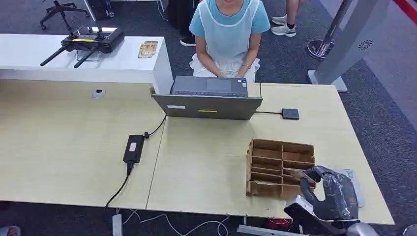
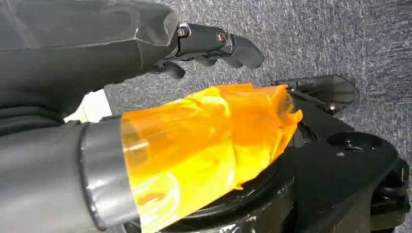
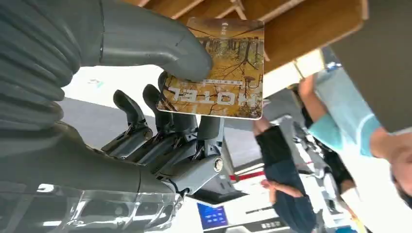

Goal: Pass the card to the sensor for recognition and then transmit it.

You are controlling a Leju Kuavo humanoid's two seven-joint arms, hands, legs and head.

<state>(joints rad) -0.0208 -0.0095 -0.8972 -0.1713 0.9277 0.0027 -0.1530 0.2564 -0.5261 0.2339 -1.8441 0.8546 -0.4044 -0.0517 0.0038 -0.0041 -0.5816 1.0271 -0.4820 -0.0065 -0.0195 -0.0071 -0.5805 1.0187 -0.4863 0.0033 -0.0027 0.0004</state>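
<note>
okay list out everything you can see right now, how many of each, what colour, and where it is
card: one, yellow-brown, pinched in the right hand
compartment box: one, brown, desk's near right
laptop: one, grey, far middle of desk, before the person
sensor: one, small black square, right of laptop, cabled to it
power adapter: one, black, desk middle left
controller: one, black, on white counter
second card: one, yellowish, on counter
desk: one, pale wood
person: one, blue shirt, seated behind laptop
right hand: grey, beside box
left hand: dark, hanging above carpet

A person (image 1: 228, 34) sits behind an open laptop (image 1: 208, 100), with a black power adapter (image 1: 134, 148) nearby on the table (image 1: 64, 147)
</note>
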